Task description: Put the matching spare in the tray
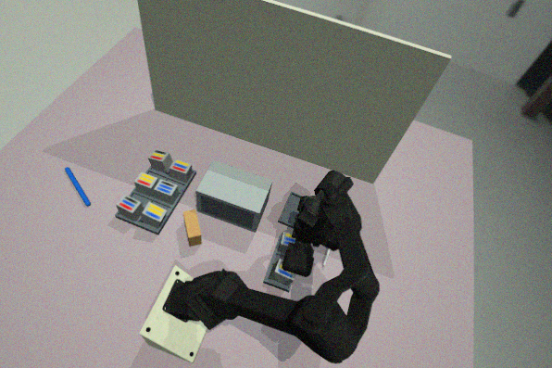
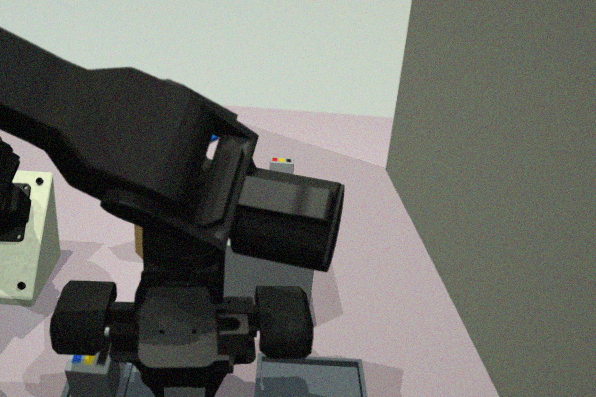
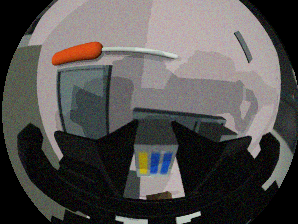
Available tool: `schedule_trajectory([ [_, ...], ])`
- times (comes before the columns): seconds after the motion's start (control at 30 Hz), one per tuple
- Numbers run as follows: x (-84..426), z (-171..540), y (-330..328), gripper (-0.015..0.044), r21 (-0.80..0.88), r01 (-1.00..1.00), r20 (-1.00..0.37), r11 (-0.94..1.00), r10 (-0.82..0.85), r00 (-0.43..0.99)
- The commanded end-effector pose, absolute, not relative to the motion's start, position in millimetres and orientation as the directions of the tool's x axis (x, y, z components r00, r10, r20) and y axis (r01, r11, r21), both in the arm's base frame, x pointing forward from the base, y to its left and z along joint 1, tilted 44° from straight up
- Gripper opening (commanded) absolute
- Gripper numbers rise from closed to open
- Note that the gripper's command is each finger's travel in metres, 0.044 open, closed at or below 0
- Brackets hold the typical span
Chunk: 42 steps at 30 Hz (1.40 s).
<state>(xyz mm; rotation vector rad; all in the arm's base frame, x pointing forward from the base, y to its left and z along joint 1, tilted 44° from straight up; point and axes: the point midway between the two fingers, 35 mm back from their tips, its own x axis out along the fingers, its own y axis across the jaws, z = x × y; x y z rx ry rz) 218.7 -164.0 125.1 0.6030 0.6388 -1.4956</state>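
My gripper points down over a small grey rack to the right of the mounted unit. It is shut on a grey spare with a yellow-blue-blue label that still sits at rack height. The gripper body hides this spare in the exterior view. One more spare shows in the same rack; it shows in the exterior view. The dark grey tray lies empty just behind the rack. The mounted unit is a grey box; its back is not readable.
A second rack with several colour-coded spares stands left of the unit. An orange block, a blue stick and an orange-handled screwdriver lie on the table. A tall grey panel stands behind. The arm's white base is at the front.
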Motion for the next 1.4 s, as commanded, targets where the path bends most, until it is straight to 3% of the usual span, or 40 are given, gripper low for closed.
schedule_trajectory([
  [0.0, 219, 125, -164, 0.0010, -0.026, 1.000, -0.712, -0.006, -0.702, -0.022],
  [1.37, 213, 220, -75, 0.0000, -0.011, 0.999, -0.725, 0.039, -0.688, 0.019],
])
